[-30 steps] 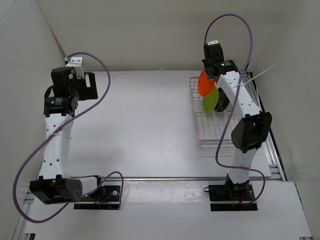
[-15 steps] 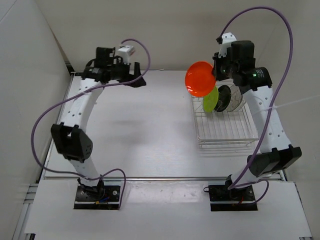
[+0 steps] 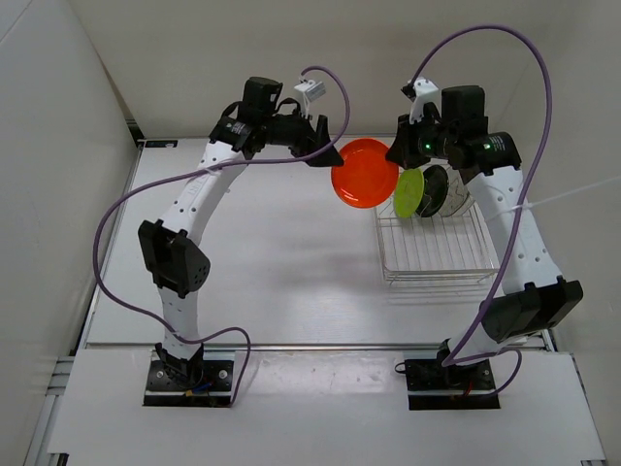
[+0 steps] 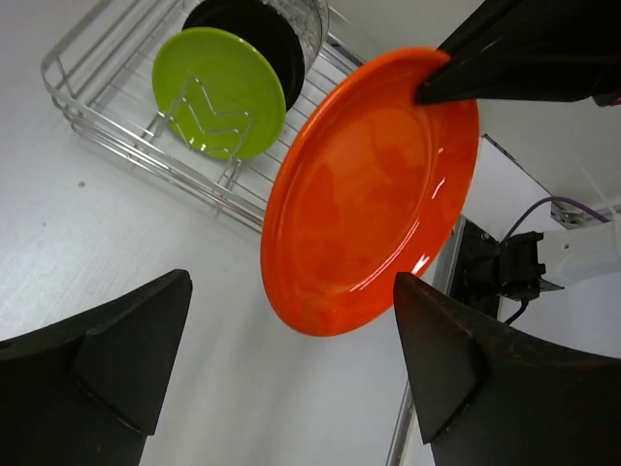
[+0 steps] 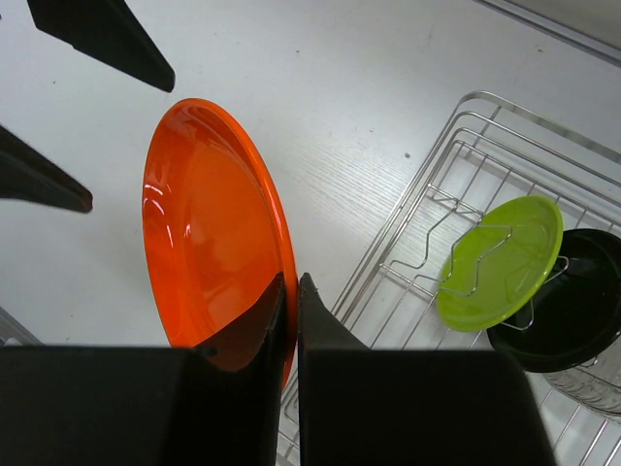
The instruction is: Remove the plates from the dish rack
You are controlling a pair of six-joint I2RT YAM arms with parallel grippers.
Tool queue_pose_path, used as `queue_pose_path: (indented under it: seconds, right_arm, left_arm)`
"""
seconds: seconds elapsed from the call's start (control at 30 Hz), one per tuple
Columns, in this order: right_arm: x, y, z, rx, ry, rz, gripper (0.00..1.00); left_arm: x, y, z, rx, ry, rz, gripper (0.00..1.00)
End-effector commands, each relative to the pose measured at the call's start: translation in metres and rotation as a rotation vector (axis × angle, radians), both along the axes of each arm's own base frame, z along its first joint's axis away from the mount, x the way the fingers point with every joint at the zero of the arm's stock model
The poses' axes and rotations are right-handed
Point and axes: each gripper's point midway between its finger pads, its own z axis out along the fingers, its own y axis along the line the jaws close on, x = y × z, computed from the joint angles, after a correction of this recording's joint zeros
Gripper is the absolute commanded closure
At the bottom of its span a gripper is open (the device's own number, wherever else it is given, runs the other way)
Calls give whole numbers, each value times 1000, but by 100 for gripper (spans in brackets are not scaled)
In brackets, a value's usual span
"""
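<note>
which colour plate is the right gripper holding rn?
Orange. The plate shows best in the left wrist view.

A: The round glossy orange plate: any pattern on it?
B: None. Plain bright orange, with white glints near its rim.
A: And in the silver wire-grid dish rack?
B: A plain yellow-green round plate, a solid black round plate, and a clear see-through round plate that reads grey.
A: The machines?
B: The left arm and right arm are white with black joints and purple cables. The left gripper and right gripper are matte black. The flat table is white, faintly grained.
</note>
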Motion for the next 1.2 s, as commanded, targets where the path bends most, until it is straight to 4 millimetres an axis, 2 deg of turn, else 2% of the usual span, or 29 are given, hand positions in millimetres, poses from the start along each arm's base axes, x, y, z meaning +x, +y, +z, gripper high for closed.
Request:
queue_pose_path:
  seconds: [0.0, 0.1, 0.13, 0.27, 0.33, 0.4, 0.47, 0.57, 0.6, 0.63, 0.67, 0.7, 0.73, 0.77, 0.8, 0.87, 0.93, 0.97, 1.03, 1.07, 1.1, 1.13, 1.17]
  right_arm:
    - [-4, 7, 13, 38, -34, 47, 100]
    - [-6, 10, 13, 49, -31, 64, 100]
    - [-6, 10, 13, 55, -26, 59, 100]
    - [-7, 12, 14, 60, -24, 68, 100]
    - [-7, 12, 14, 60, -24, 68, 100]
    - [-7, 12, 14, 60, -24, 68, 100]
    - [-7, 12, 14, 60, -24, 68, 100]
    - [-7, 10, 9, 53, -15, 60, 100]
    - [-7, 10, 9, 53, -15, 60, 100]
    - [-4, 11, 5, 50, -5, 60, 100]
    - [-4, 11, 5, 50, -4, 60, 100]
    - [-4, 11, 2, 48, 4, 60, 95]
    - [-4, 11, 2, 48, 4, 60, 86]
    - [-2, 12, -2, 46, 13, 60, 70]
    - [-2, 12, -2, 46, 13, 60, 56]
    - [1, 6, -8, 23, 18, 27, 36]
    - [5, -1, -13, -4, 20, -12, 0]
    - [12, -10, -17, -45, 5, -62, 0]
    - [17, -17, -27, -80, 7, -94, 0]
    - [19, -22, -27, -95, 3, -117, 0]
    - [20, -26, -33, -118, 6, -132, 0]
    - [20, -28, -38, -129, 16, -141, 0]
    - [22, -33, -38, -147, 12, -167, 0]
  left_arm:
    - [-3, -5, 24, -58, -39, -33, 6]
    - [-2, -11, 13, -51, -10, -39, 24]
    - [0, -12, 7, -45, 1, -39, 26]
    - [4, -18, -8, -28, 26, -38, 22]
    - [4, -18, -8, -28, 26, -38, 24]
    - [1, -22, -8, -28, 26, -47, 36]
    - [3, -21, -9, -24, 23, -38, 57]
    - [8, -20, -11, -10, 16, -8, 73]
    - [7, -18, -7, -12, 14, 3, 84]
    - [11, -17, -8, -2, 9, 25, 89]
    - [12, -15, -4, 0, -3, 38, 89]
    - [11, -13, -2, 0, 4, 54, 89]
    - [14, -13, -6, 6, 11, 77, 89]
    - [15, -12, 2, -3, -2, 92, 89]
    - [16, -10, -5, 10, 10, 103, 89]
    - [21, -1, -4, 19, 3, 156, 89]
    - [30, 13, -12, 38, 15, 202, 89]
    - [39, 24, -25, 55, 33, 235, 89]
    - [47, 38, -42, 92, 36, 264, 89]
    - [55, 46, -70, 143, 47, 272, 89]
    - [66, 58, -83, 184, 47, 309, 89]
    - [68, 64, -102, 213, 78, 310, 89]
    - [70, 71, -136, 265, 142, 302, 89]
